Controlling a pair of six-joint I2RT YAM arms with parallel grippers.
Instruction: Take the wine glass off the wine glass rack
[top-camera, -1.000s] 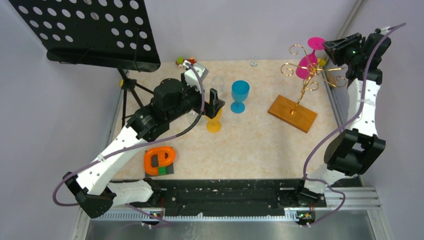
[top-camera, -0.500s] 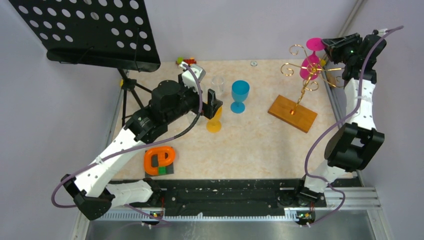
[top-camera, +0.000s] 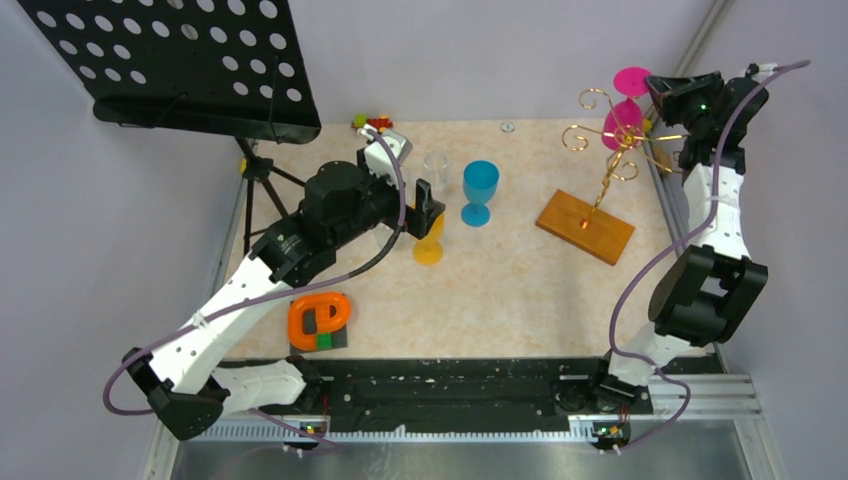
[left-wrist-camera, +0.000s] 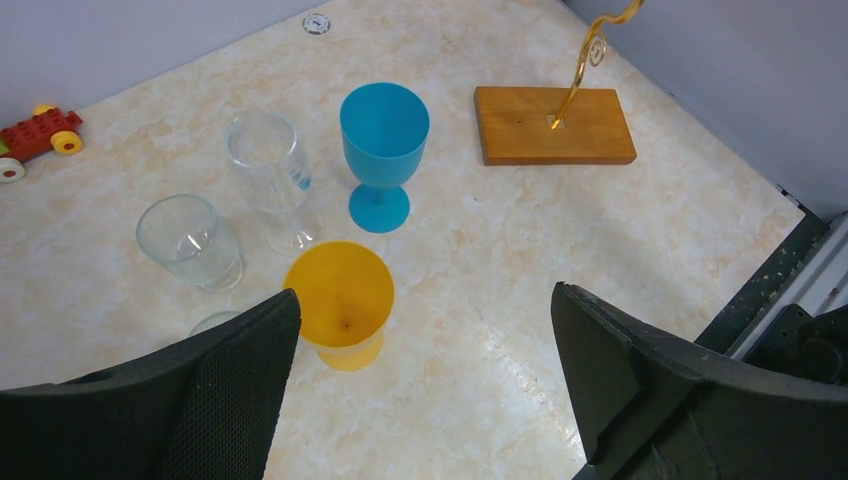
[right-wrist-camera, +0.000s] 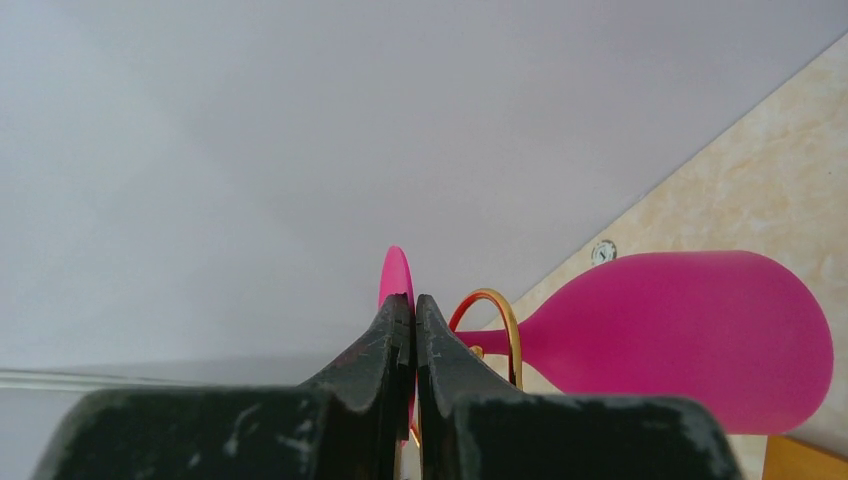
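Hanging wine glass (top-camera: 620, 122): on wine glass rack (top-camera: 585, 226), far right
Right gripper (right-wrist-camera: 413, 300): clamping its foot
Left gripper (left-wrist-camera: 422, 300): fingers apart

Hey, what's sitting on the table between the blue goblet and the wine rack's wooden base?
Nothing. Only bare tabletop separates the blue goblet from the wooden base. It's clearest in the left wrist view.
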